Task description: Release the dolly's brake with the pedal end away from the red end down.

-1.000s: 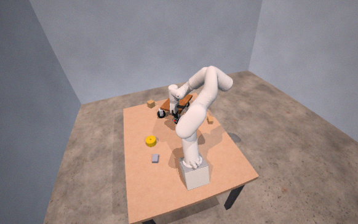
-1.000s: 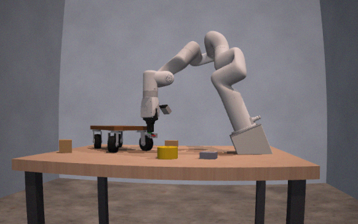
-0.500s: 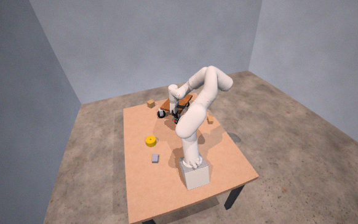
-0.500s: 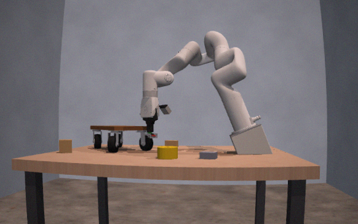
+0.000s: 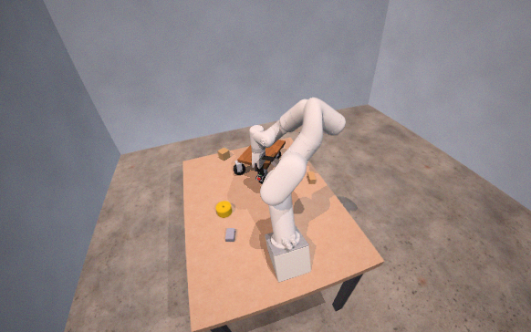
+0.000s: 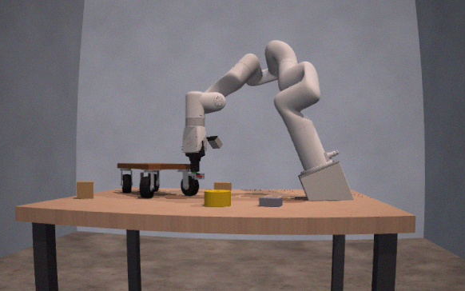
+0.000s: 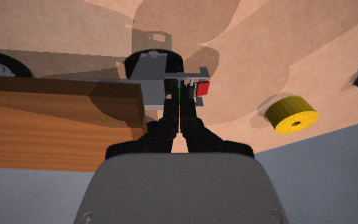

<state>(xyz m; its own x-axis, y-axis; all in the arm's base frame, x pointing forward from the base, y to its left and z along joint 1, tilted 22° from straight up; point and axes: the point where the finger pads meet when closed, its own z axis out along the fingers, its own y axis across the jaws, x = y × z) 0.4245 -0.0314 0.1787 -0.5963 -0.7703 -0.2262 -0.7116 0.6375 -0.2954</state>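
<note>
A tan cube [image 6: 85,189] stands at the worktop's [image 6: 134,217] left edge. Next, the dolly [image 6: 154,166] stands on its wheels. The fingers [image 6: 196,169], pressed together and empty, touch its brake pedal [image 7: 195,84] at the green end. A yellow cylinder [image 6: 217,197] sits further right.

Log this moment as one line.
gripper: shut, empty | tips at green end of brake pedal | dolly: on table

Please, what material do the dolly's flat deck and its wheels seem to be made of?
The flat brown deck of the dolly looks like wood with a matte finish: grain streaks run along it. The black round wheels look like matte rubber or plastic, with paler hubs; this look leaves it open.
</note>
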